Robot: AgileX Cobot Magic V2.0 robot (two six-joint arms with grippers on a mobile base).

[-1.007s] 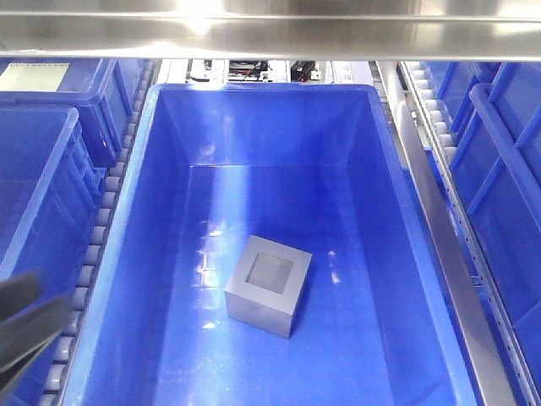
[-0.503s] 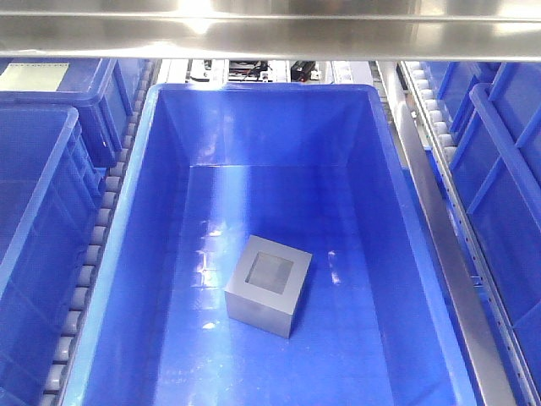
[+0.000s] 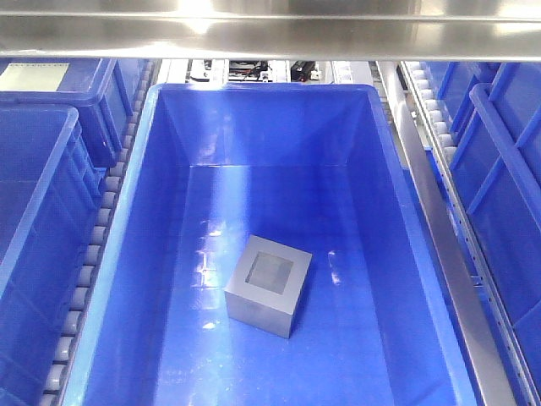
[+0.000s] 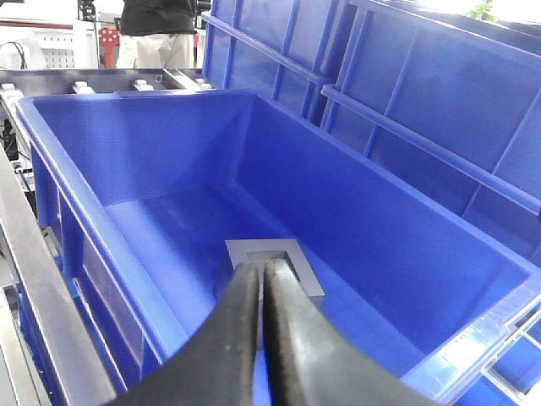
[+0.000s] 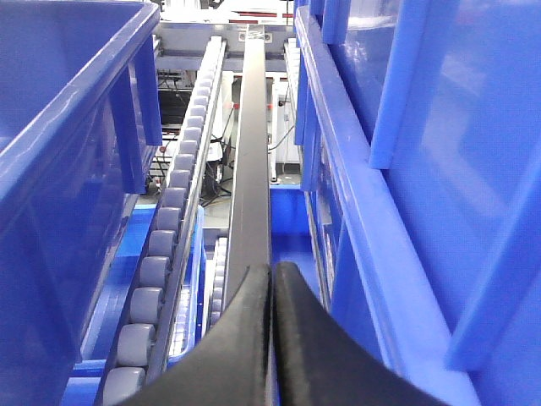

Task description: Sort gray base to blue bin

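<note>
Item 1, base [image 3: 269, 286]: gray block, recess face up, resting flat on the bin floor. From the front view you find it slightly toward 6 o'clock of floor centre, turned a little askew to the walls, touching none of them.

Item 2, bin [image 3: 389, 152]: deep blue crate, holding only the base. You can judge the sort as done.

Item 3, left gripper [image 4: 263, 283]: fingers pressed together, nothing between them. In the left wrist view the tips sit in front of the near edge of the base; they are outside the bin, not above it. It is absent from the front view.

Item 4, right gripper [image 5: 271, 283]: fingers closed on nothing, over the metal rail [image 5: 251, 152] running toward 12 o'clock, with rollers [image 5: 161, 254] at its 9 o'clock side and crates on both flanks.

Item 5, risks. If you reach into the bin with the left arm, the closed tips could strike the base and skid it on the glossy floor. If you swing the left arm sideways while it is low, it may clip the bin rim. The right arm sits in a narrow lane; a lateral move there could catch a crate wall or the rail.
</note>
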